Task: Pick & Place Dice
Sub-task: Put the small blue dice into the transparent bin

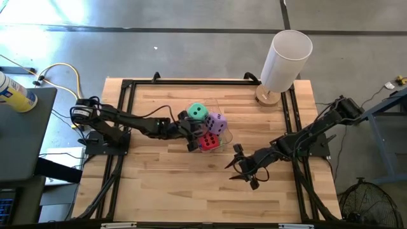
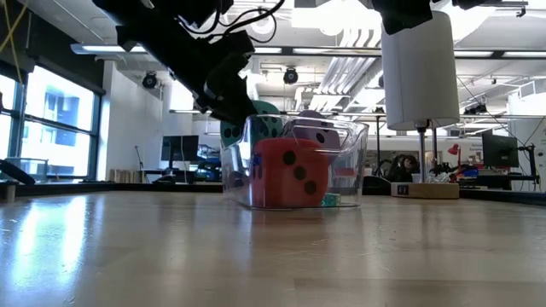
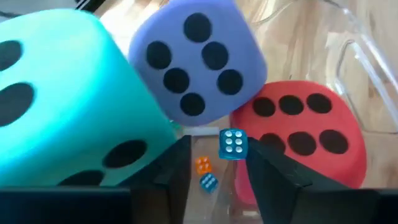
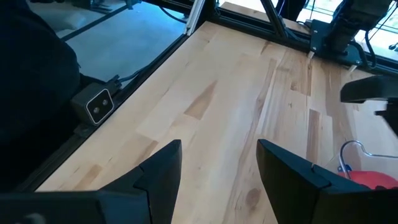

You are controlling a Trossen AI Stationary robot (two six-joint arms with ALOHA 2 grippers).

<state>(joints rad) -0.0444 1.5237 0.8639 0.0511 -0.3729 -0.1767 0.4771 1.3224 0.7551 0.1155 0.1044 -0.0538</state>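
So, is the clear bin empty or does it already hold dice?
It holds dice. The clear bin contains the red die, the purple die and the green die; no pink die is visible.

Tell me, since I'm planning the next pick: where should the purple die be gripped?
Judging by its pose, grip the purple die from above across two opposite flat faces; it sits high in the clear bin, wedged between green die and red die.

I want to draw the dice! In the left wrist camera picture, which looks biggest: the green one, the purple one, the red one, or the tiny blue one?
1. green die, though it is nearest the camera
2. purple die and red die, too alike to rank
3. tiny blue die, smallest
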